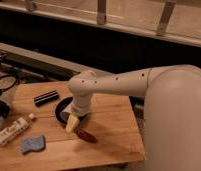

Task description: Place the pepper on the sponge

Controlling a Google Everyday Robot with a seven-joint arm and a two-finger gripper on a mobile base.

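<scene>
The gripper (72,123) hangs low over the middle of the desk (114,125) (I cannot tell if it is spread or pinching). The pepper (87,136) is just beside its tip, toward the front edge. The sponge (33,144) lies near the front left corner.

The pincer (72,123) beside the pepper (87,136) hides part of the black bowl (60,112).

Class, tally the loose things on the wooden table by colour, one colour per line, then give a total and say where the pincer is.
Black: 2, the bar and the bowl
Dark red: 1, the pepper
Blue-grey: 1, the sponge
White: 1, the bottle
Total: 5
The pincer is low between bowl and pepper.
</scene>
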